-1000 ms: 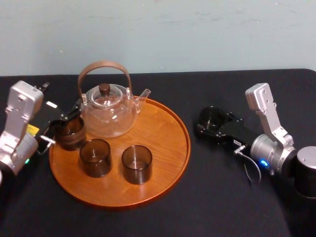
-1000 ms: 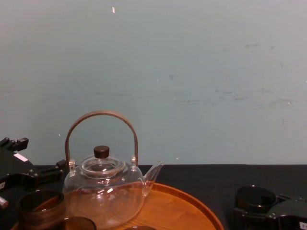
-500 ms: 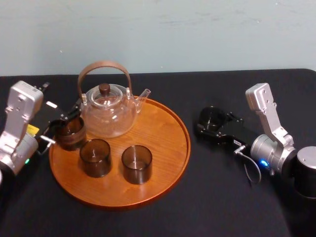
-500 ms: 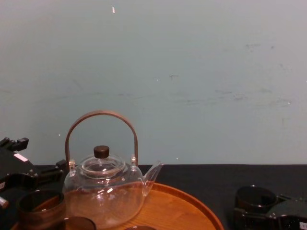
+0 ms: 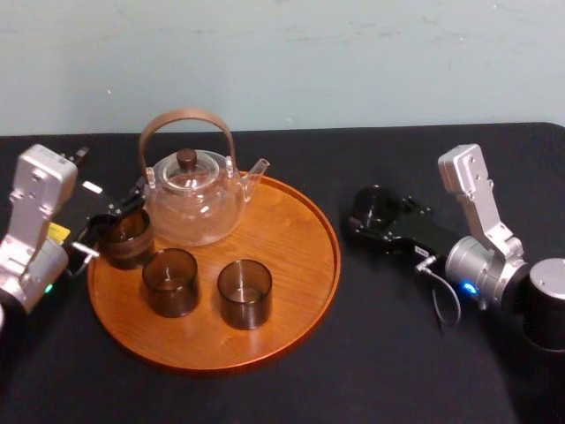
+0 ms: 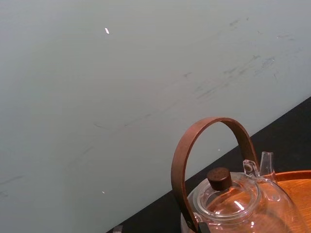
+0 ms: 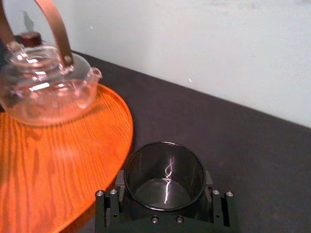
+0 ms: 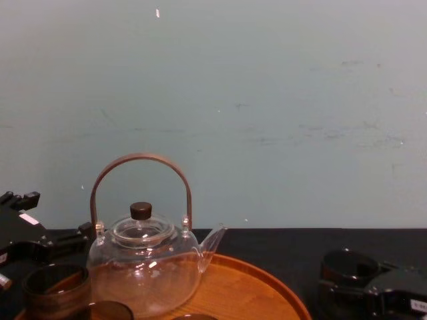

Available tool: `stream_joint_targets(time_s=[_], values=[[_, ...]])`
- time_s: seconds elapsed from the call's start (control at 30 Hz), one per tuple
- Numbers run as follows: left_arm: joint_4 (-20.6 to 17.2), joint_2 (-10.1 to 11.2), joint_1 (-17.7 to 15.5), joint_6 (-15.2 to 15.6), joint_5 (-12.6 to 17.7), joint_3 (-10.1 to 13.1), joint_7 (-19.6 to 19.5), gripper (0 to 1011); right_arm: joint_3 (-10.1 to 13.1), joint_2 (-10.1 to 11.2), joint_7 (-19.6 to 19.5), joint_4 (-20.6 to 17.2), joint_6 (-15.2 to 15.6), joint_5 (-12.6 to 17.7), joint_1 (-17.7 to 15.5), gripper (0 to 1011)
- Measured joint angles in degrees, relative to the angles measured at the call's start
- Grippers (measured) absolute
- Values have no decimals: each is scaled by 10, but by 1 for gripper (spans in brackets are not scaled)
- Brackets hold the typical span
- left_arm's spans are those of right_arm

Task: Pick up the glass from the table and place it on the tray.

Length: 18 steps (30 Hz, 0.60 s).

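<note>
Head view: one teapot [image 5: 194, 196] and three glasses [image 5: 244, 293] on the tray [image 5: 305, 256]; left end effector [image 5: 115, 221] at the leftmost, grip untellable. Right wrist view: right end effector [image 7: 164, 188] pinching a fourth glass [image 7: 164, 172] over the desk [image 7: 252, 145], beside the tray.

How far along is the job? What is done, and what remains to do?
Done: two glasses stand on the tray near the teapot. A third glass is at its left edge, at the left gripper. In hand: the right gripper is shut on the last glass, over the table right of the tray. Left: set it on the tray, release.
</note>
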Motion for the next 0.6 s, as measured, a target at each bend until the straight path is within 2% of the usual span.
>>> stream_joint_targets(time_s=[0.33, 0.6], values=[[0, 0, 0, 0, 0, 0, 0, 1001, -23, -7, 21, -26, 0, -2, 17, 904], [0, 0, 0, 0, 0, 0, 0, 1001, -63, -32, 41, 3, -5, -16, 57, 904]])
